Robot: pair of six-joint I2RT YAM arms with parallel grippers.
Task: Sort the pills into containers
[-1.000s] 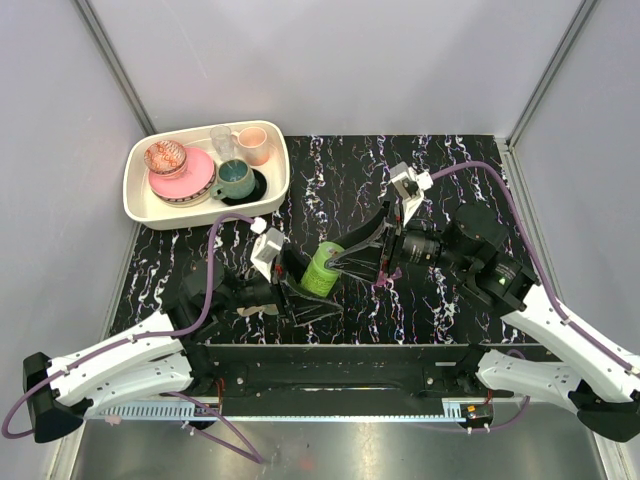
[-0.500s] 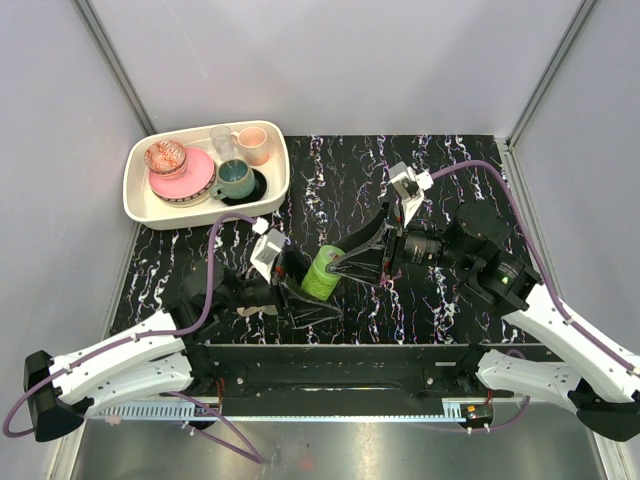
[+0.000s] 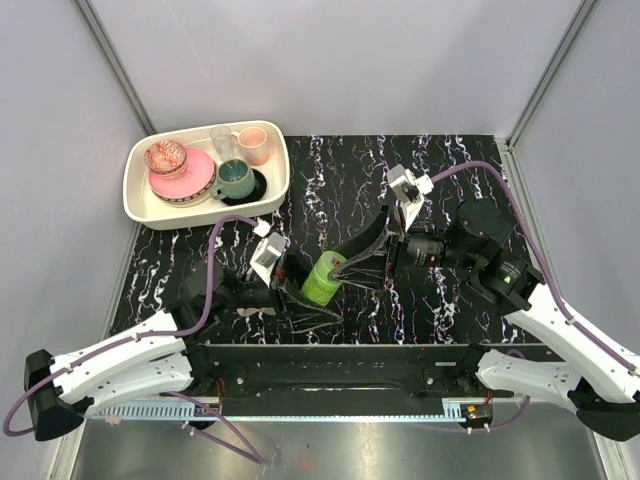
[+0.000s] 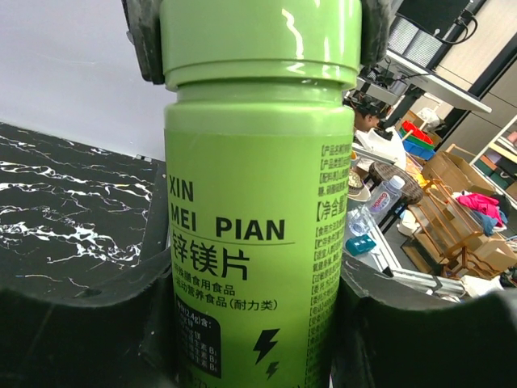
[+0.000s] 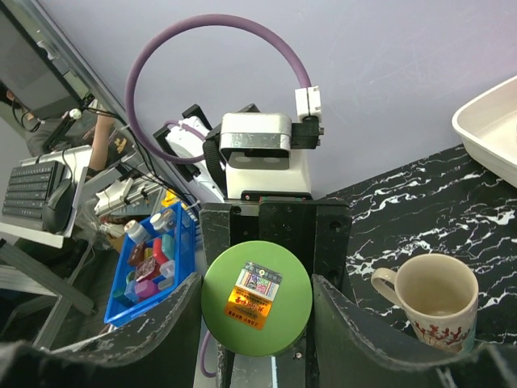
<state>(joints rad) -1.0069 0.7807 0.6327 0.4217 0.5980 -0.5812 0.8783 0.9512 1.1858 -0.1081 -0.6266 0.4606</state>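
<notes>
Two grippers meet on one lime-green bottle, which lies tilted just below the centre of the overhead view, above the black white-veined tabletop. The left gripper is closed around the lower body of the bottle. In the left wrist view its dark fingers press against both sides of the bottle at the bottom of the frame. The right gripper reaches in from the right and is closed on the cap. Its black pads clamp the cap from either side at the top of that frame. The label carries dark lettering, "XIN MEI PIAN", with Chinese characters below, a column of small print on the right and two lightning-bolt marks near the base. Seen end-on in the right wrist view, the cap is a flat green disc with an orange-and-white sticker at its centre, held between the right fingers. A beige mug stands at the lower right of that frame. A cream tray of crockery occupies the upper left of the overhead view.
</notes>
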